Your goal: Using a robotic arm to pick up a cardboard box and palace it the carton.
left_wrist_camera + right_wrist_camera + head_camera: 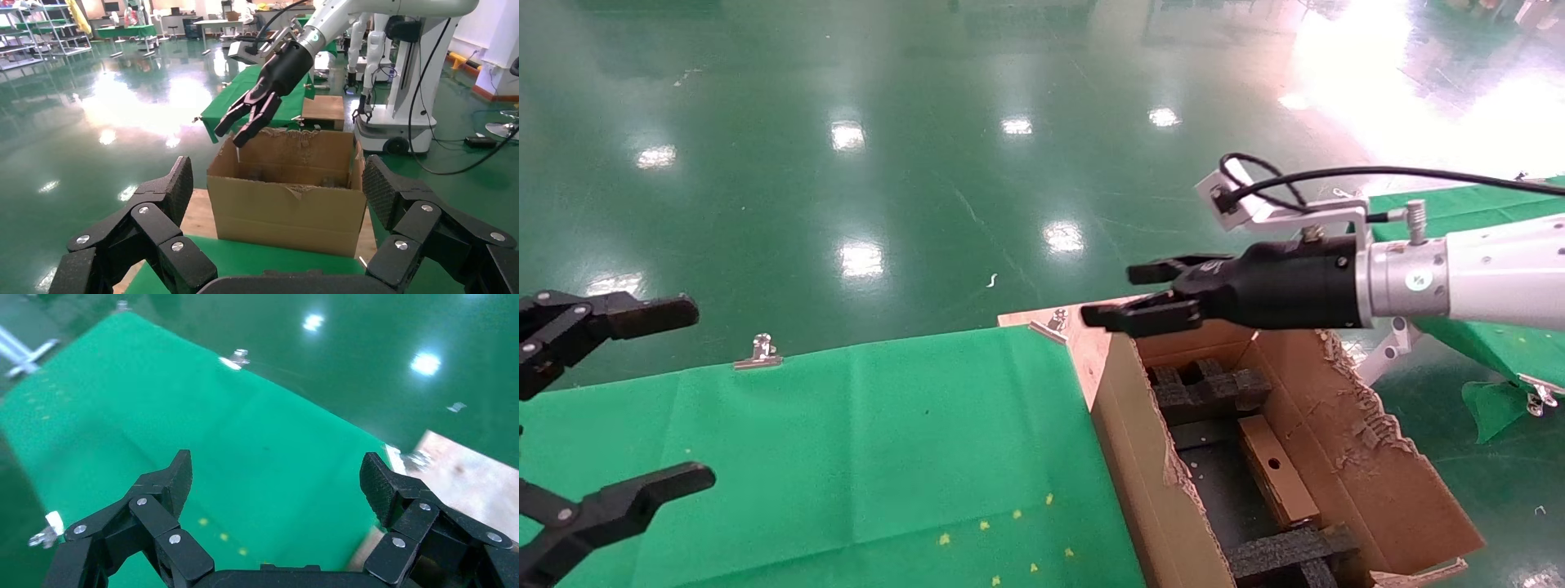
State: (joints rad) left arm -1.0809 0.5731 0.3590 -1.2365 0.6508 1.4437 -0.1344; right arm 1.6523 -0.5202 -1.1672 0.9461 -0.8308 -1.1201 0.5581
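Note:
The carton [1344, 457] stands open at the right end of the green table, with ragged flaps and black foam inserts [1209, 388] inside. The small cardboard box [1283, 490], with a round hole in its face, lies flat inside it between the foam pieces. My right gripper [1114, 294] on the white arm [1500, 269] is open and empty, held above the carton's far left corner. It also shows in the left wrist view [235, 125] above the carton [287, 214], and in its own view [275, 478]. My left gripper [695, 394] is open and empty at the left edge [278, 184].
The green cloth table [846, 441] spreads left of the carton, held by metal clips [758, 353]. Another green-covered table [1491, 343] stands behind my right arm. The glossy green floor lies beyond. A robot base [398, 92] stands behind the carton in the left wrist view.

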